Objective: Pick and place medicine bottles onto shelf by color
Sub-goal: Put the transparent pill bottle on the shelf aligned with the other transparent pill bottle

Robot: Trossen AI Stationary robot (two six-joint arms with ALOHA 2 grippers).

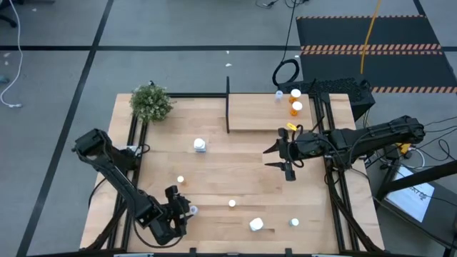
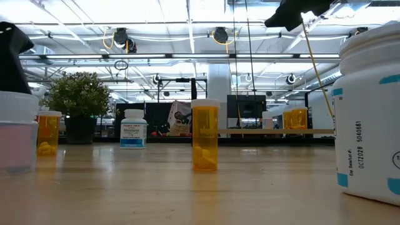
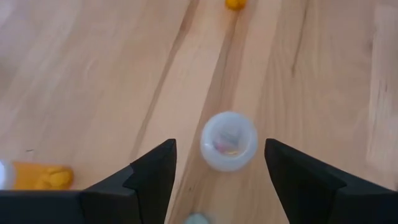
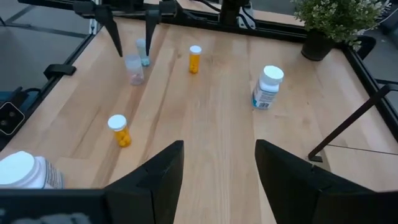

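Note:
My left gripper (image 3: 219, 146) is open near the table's near left corner, pointing down. Its fingers hang above and on either side of a small clear bottle (image 3: 228, 140), which stands on its base; the right wrist view shows the left gripper (image 4: 132, 34) above that clear bottle (image 4: 134, 68). My right gripper (image 1: 270, 158) is open and empty over the table in front of the shelf (image 1: 257, 118). Three bottles (image 1: 295, 100) stand at the shelf's right end. Orange bottles (image 4: 194, 59) (image 4: 119, 130) and a white bottle (image 4: 268, 87) stand on the table.
A large white bottle (image 1: 255, 224) and a pale-blue one (image 1: 294, 222) stand near the near edge. A green plant (image 1: 151, 102) sits at the far left corner. The shelf's black post (image 1: 228, 103) rises at its left end. Black frame rails run along both table sides.

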